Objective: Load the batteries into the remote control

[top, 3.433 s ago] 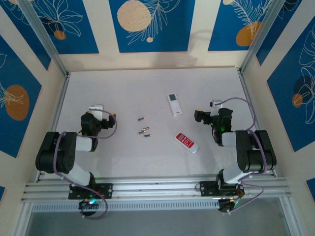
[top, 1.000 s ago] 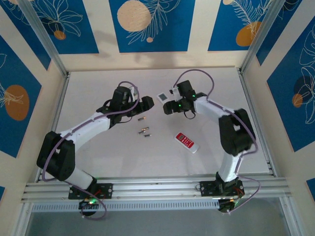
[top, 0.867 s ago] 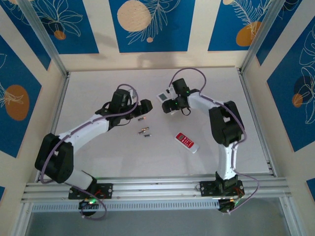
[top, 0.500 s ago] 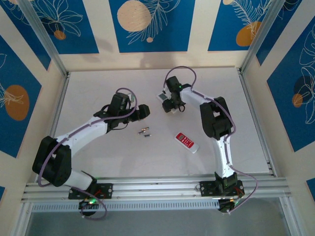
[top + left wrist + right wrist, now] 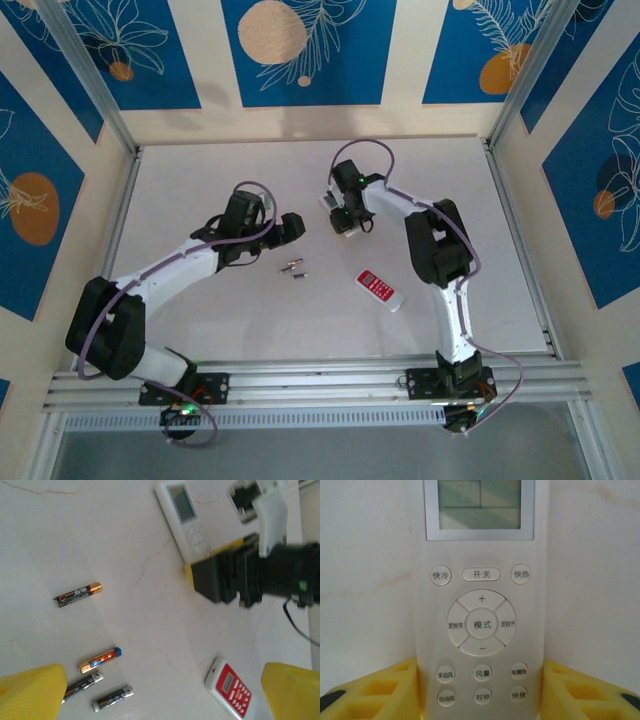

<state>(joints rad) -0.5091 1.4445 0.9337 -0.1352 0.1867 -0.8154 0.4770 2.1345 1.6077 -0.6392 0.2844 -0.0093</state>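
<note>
The white remote control (image 5: 480, 605) lies face up with its buttons showing, also seen in the left wrist view as a white remote control (image 5: 184, 517). My right gripper (image 5: 480, 695) straddles its lower end, and both yellow pads (image 5: 375, 692) press against its sides. From above, the right gripper (image 5: 343, 218) sits over the white remote control (image 5: 329, 200). Several batteries (image 5: 100, 659) lie loose on the table, one of them (image 5: 78, 594) apart from the rest. My left gripper (image 5: 161, 695) hangs wide open above them, holding nothing. In the top view the left gripper (image 5: 287, 228) is just beyond the batteries (image 5: 293, 268).
A red and white remote (image 5: 380, 288) lies to the right of the batteries, also seen as a red remote (image 5: 232, 690) in the left wrist view. The white table (image 5: 200, 180) is fenced by metal rails (image 5: 300, 375) and patterned walls.
Both arms have reached out from their folded places to the table's middle. The right gripper settled over the white remote and closed in on it. The left gripper stayed wide open over the batteries.
</note>
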